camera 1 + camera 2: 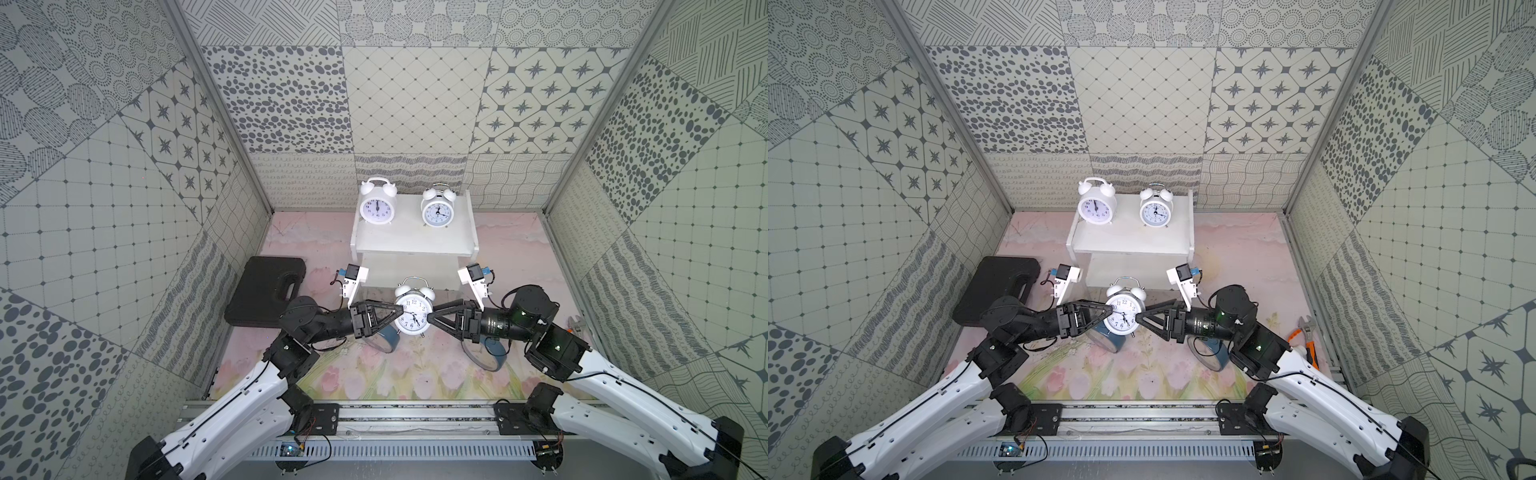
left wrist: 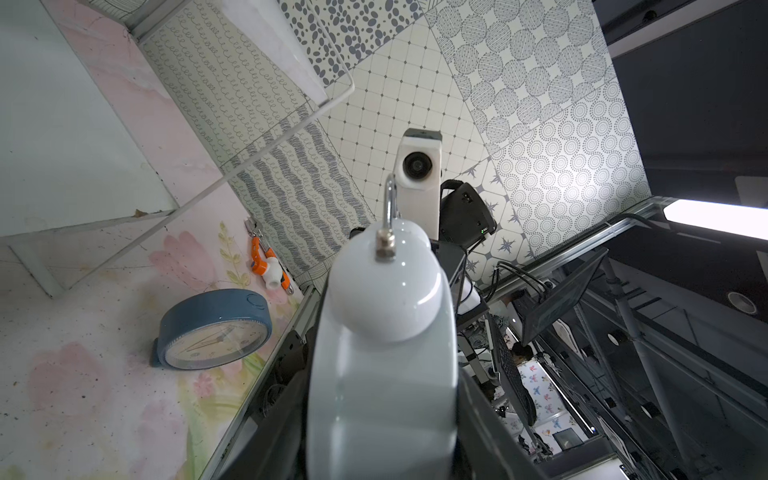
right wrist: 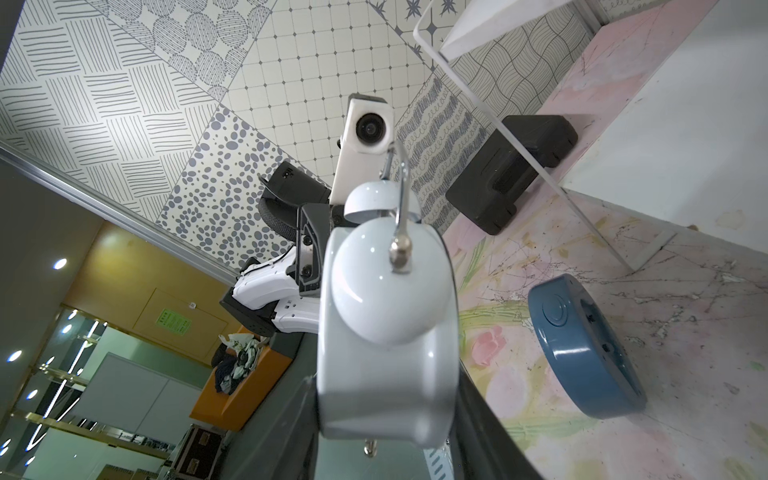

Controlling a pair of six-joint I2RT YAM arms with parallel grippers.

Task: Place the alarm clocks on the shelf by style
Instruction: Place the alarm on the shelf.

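HIDDEN | below left gripper (image 1: 399, 311): you get much of the blue clock (image 1: 386, 337), not all, from the top views | below right gripper (image 1: 429, 318): second blue clock (image 1: 498, 348) half covered by the wrist | both wrist views: white clock (image 2: 382, 332) close, blurred, dial turned away, covering your fingertips | right of right gripper: wrench (image 1: 577, 323) mostly behind the arm

Between left gripper (image 1: 395, 318) and right gripper (image 1: 431, 319): twin-bell clock (image 1: 412, 318)
Beyond both: shelf (image 1: 415, 245), two shelved clocks (image 1: 376, 208) (image 1: 437, 212) on top
Below left gripper: flat clock (image 1: 390, 337)
Below, behind right gripper: second flat clock (image 1: 496, 350)
Outward of left gripper: case (image 1: 266, 291)
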